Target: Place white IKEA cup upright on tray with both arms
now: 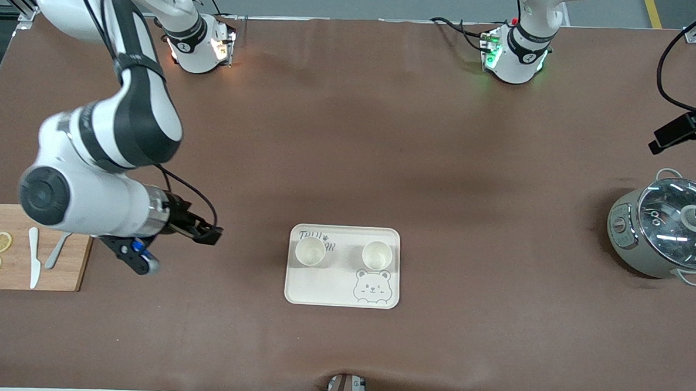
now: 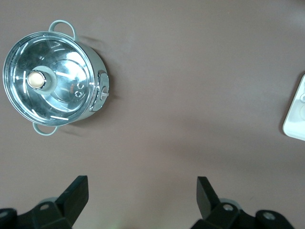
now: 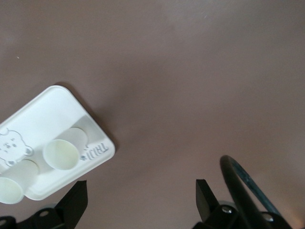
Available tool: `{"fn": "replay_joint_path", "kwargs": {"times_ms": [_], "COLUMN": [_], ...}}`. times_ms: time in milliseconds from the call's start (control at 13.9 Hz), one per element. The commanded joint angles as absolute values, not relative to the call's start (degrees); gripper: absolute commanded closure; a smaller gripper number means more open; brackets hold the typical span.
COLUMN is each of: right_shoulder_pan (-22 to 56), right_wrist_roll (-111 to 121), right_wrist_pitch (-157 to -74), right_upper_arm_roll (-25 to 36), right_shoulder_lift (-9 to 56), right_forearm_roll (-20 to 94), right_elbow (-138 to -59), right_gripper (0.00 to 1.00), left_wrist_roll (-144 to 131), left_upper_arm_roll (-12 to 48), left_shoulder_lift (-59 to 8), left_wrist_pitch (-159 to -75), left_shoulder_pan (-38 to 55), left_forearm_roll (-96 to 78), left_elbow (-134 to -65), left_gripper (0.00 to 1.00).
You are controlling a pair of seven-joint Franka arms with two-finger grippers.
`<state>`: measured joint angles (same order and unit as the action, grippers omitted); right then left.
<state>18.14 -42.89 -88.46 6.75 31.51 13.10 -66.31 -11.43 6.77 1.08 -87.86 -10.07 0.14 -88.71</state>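
The cream tray (image 1: 326,288) with the bear drawing lies mid-table, near the front camera. Two white cups stand upright on it: one (image 1: 310,251) by the lettering, one (image 1: 377,255) above the bear face. The right wrist view shows the tray (image 3: 43,114) and both cups (image 3: 61,153) (image 3: 9,188). My right gripper (image 1: 206,234) (image 3: 141,186) is open and empty, over bare table between the tray and the cutting board. My left gripper (image 2: 143,183) is open and empty, high over bare table between the pot and the tray's edge (image 2: 296,119). Its arm leaves the front view at the top.
A grey pot with a glass lid (image 1: 667,227) (image 2: 50,78) stands at the left arm's end of the table. A wooden cutting board (image 1: 15,275) with lemon slices and two small knives lies at the right arm's end. The black clamp with cables (image 1: 685,131) above the pot in the front view is my left gripper.
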Motion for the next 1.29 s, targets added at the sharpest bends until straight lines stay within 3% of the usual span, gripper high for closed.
{"fn": "replay_joint_path", "kwargs": {"times_ms": [0, 287, 574, 1221], "right_shoulder_pan": [15.9, 13.3, 11.1, -1.0], "right_wrist_roll": [-33.5, -28.6, -19.4, 10.5], "right_wrist_pitch": [-90.1, -91.1, -94.2, -88.7], "right_upper_arm_roll": [6.5, 6.6, 6.7, 7.7], "right_shoulder_lift": [21.6, 10.5, 0.4, -1.2], "right_forearm_roll": [10.4, 5.6, 2.5, 1.8], "right_elbow": [-78.4, -88.1, -98.3, -91.3], "right_gripper": [0.0, 0.0, 0.0, 0.0], "left_wrist_roll": [-10.7, -7.5, -4.3, -4.3], "left_upper_arm_roll": [7.2, 8.2, 10.5, 12.0], "left_shoulder_lift": [-0.4, 3.2, 8.2, 8.9], "left_wrist_pitch": [-86.1, -86.6, -92.7, -92.8], "left_shoulder_pan": [-10.7, -10.4, -10.4, -9.9], "left_forearm_roll": [-0.9, -1.5, -1.1, -1.2], "left_elbow": [-87.3, -92.3, -99.6, -98.8], "left_gripper": [0.0, 0.0, 0.0, 0.0]}}
